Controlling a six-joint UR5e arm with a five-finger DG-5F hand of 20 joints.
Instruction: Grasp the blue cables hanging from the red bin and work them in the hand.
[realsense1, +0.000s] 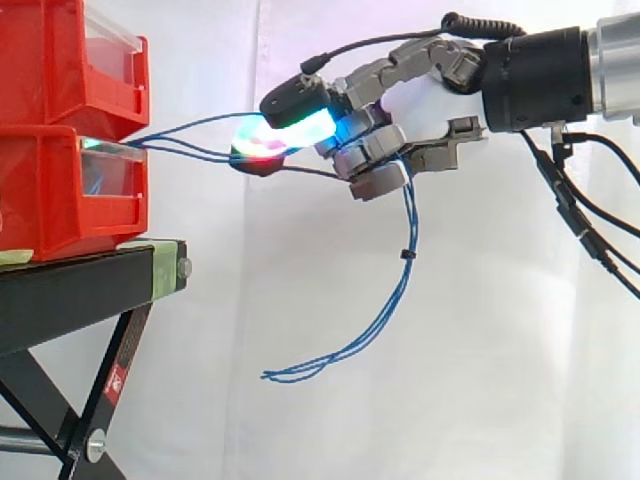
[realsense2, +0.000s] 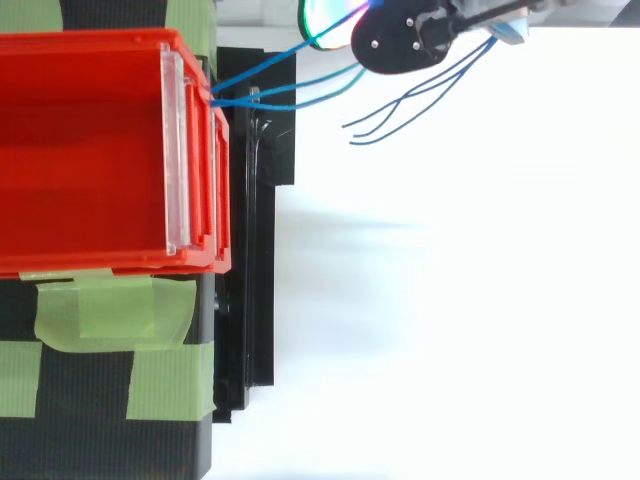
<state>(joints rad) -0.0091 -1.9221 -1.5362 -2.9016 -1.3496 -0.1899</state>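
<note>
Red bins (realsense1: 60, 190), hand (realsense1: 375, 150) clutching blue cables (realsense1: 404, 280)

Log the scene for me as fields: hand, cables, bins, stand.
hand: out in front of the bins, fingers curled round the blue cables
blue cables: run from the front of the lower red bin to the hand; loose ends hang below it
upper red bin: stacked on the lower one
black stand: carries both bins, green tape on top

At left, upper bin (realsense1: 85, 60) on lower bin (realsense1: 60, 200) on the stand (realsense1: 80, 280). From the lower bin's front, cables (realsense1: 407, 235) rightward into the hand (realsense1: 370, 130) (out beyond the stand's edge), loose ends hanging below.
</note>
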